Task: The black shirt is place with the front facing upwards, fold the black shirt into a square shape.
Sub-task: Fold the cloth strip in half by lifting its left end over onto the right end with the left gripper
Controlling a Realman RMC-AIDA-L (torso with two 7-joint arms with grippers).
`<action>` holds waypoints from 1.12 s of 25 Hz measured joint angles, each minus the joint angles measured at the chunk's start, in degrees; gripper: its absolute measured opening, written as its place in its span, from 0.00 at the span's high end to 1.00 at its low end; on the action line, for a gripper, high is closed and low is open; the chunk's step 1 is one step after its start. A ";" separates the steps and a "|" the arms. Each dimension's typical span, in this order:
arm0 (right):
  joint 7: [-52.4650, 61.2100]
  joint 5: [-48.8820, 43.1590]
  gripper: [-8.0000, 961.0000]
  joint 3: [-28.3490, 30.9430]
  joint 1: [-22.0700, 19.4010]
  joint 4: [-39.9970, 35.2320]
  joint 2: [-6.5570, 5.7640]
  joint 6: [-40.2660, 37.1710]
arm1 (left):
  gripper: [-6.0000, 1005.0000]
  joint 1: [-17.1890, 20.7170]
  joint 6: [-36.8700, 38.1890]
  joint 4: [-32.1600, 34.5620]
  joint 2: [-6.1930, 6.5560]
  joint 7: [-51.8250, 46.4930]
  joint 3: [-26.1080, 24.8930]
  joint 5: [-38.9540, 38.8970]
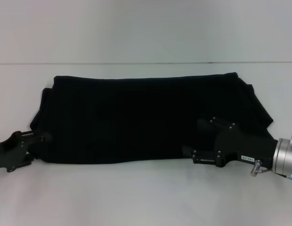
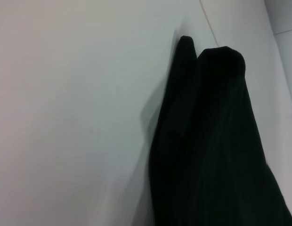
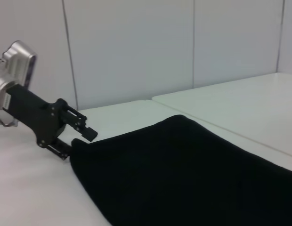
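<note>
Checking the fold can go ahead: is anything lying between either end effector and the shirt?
Nothing visible. The left end effector is at the shirt's left near corner, and the right end effector is over its near edge. Only bare table surrounds it.

The black shirt lies folded into a wide band across the white tabletop. The left pincer sits at the shirt's near left corner. The right pincer rests low over the shirt's near right part.
</note>
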 joint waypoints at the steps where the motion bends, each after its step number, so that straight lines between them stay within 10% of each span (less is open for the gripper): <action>1: 0.00 -0.01 0.02 -0.14 0.04 0.13 0.00 0.00 | 0.25 -0.05 -0.22 0.02 0.00 -0.14 0.29 0.01; 21: -0.34 -0.09 0.02 -1.21 0.35 0.85 -0.06 -0.04 | 0.95 0.06 -0.89 -0.01 -0.17 0.21 0.01 -0.73; 28: -0.39 -0.08 0.02 -2.18 0.10 0.77 -0.10 -0.04 | 0.95 0.86 -0.77 0.04 -0.10 2.83 -4.44 -0.98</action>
